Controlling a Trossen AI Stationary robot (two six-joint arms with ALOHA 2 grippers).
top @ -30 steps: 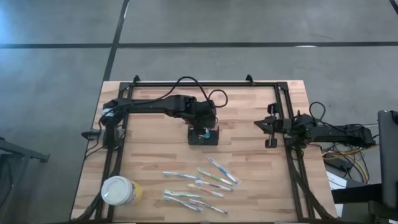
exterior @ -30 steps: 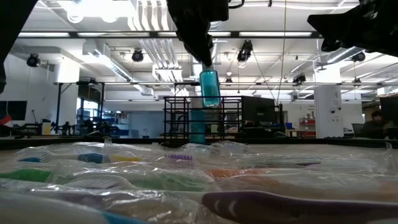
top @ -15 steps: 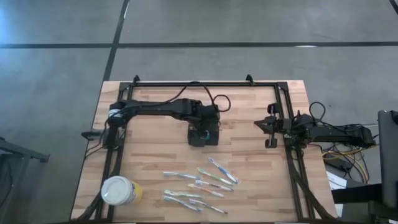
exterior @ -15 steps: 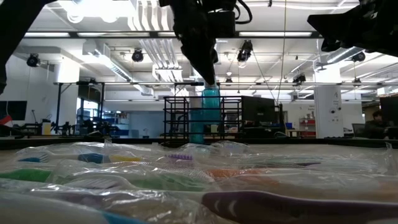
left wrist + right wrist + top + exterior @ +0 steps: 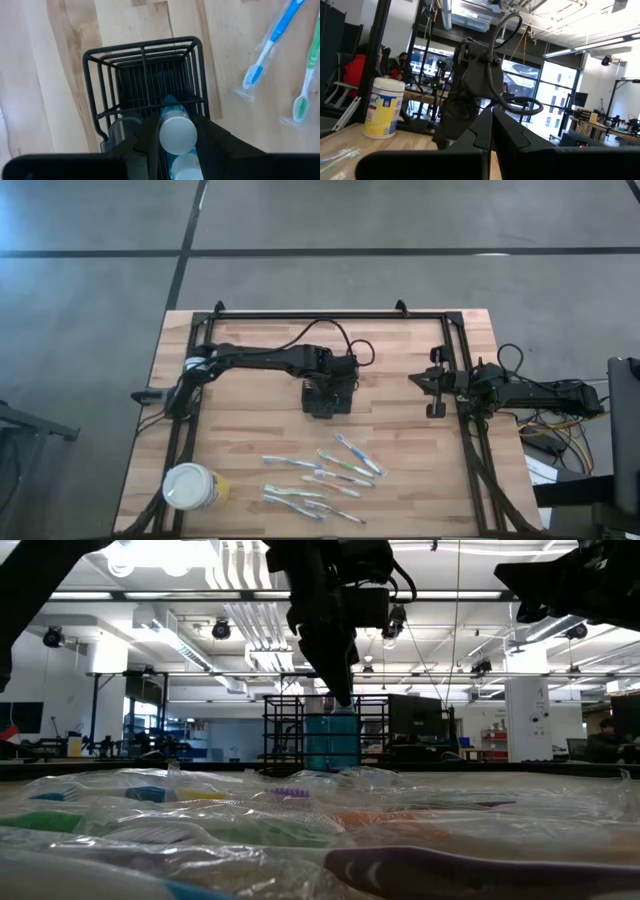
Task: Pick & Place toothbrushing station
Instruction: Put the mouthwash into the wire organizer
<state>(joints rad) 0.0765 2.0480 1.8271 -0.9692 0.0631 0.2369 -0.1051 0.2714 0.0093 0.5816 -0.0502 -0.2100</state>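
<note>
The toothbrushing station is a black mesh caddy (image 5: 145,75) standing on the wooden table at mid-table (image 5: 312,408). My left gripper (image 5: 177,127) hangs right over it, shut on a teal bottle (image 5: 330,738) with a white cap. The bottle's body reaches down inside the caddy (image 5: 325,730). My right gripper (image 5: 437,385) waits shut at the table's right side, its fingers (image 5: 490,131) together and holding nothing. My left gripper pinches the bottle's top end at the white cap (image 5: 177,135) between its two fingers (image 5: 150,136). They come from above, pointing steeply down. The bottle stands upright below them, its teal body (image 5: 169,102) inside the caddy; whether its bottom rests there stays hidden.
Several wrapped toothbrushes (image 5: 325,475) lie on the near half of the table, two of them beside the caddy (image 5: 270,50). A round white tub with a yellow label (image 5: 190,487) stands at the near left corner. Bare wood lies left and right of the caddy.
My left gripper has come down toward the caddy with the teal bottle. The bottle hung above the caddy's rim a second ago and now sits down inside it, still upright. The caddy has not moved.
</note>
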